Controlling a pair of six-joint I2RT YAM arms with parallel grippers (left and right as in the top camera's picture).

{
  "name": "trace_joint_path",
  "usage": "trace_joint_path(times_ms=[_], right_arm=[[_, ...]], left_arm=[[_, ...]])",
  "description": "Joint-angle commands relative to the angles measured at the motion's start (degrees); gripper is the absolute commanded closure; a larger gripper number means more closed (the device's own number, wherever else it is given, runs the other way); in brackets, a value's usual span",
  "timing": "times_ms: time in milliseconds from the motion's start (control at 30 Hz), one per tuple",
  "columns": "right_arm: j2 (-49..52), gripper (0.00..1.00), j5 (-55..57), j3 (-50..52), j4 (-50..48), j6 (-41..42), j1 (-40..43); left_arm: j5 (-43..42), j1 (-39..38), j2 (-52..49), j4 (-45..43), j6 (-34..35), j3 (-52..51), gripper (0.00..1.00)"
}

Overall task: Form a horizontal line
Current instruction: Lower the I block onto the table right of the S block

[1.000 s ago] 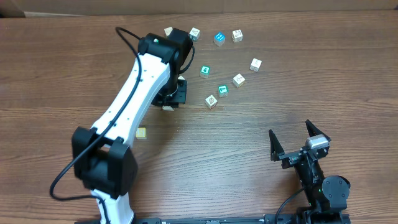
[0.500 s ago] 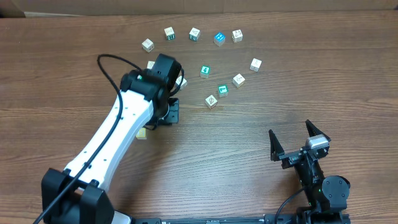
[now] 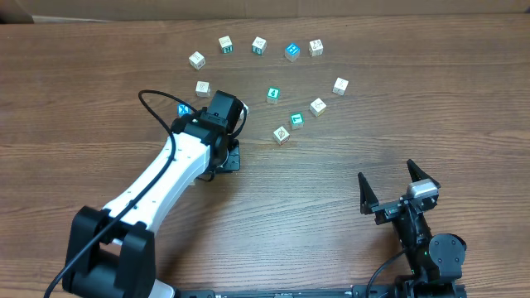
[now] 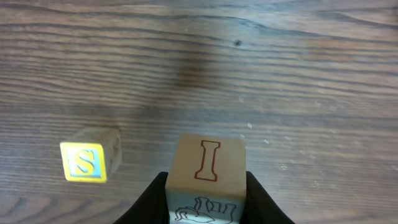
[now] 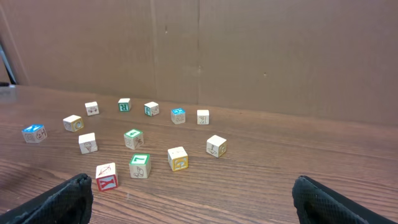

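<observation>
My left gripper (image 4: 207, 200) is shut on a white cube (image 4: 208, 163) with a red-brown I on top and a drawing on its near face. It is low over the table, just right of a pale yellow cube marked S (image 4: 85, 162), a small gap between them. From overhead the left gripper (image 3: 224, 157) is left of centre, and the arm hides both cubes. A green cube with a white L (image 3: 296, 121) and a white cube with a drawing (image 3: 281, 134) lie to its right, also seen in the right wrist view (image 5: 139, 165) (image 5: 106, 177). My right gripper (image 3: 397, 190) is open and empty.
A blue X cube (image 3: 185, 109) lies just behind the left arm. Several white and teal cubes are scattered in an arc at the back, among them a teal one (image 3: 272, 95) and a white one (image 3: 340, 85). A cardboard wall (image 5: 249, 50) stands behind the table.
The left arm has come down and moved slightly toward the front, carrying the I cube to beside the yellow cube. The right arm has not moved.
</observation>
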State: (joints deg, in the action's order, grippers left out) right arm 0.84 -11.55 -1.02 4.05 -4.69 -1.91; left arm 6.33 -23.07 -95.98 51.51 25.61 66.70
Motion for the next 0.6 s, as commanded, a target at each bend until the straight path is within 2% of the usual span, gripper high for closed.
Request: trace_joint_path(times_ms=[0, 233, 567], right_arm=[[-0.68, 0.0, 0.52, 0.57, -0.28, 0.13, 0.11], [-0.68, 0.0, 0.52, 0.57, -0.28, 0.13, 0.11], [-0.68, 0.0, 0.52, 0.57, -0.28, 0.13, 0.11]], left_arm=[[3.98, -0.22, -2.54, -0.85, 1.46, -0.87, 0.77], [2.8, -0.22, -8.11, -2.51, 2.34, -0.87, 0.78], [2.62, -0.22, -8.59, -2.73, 2.36, -0.96, 0.78]])
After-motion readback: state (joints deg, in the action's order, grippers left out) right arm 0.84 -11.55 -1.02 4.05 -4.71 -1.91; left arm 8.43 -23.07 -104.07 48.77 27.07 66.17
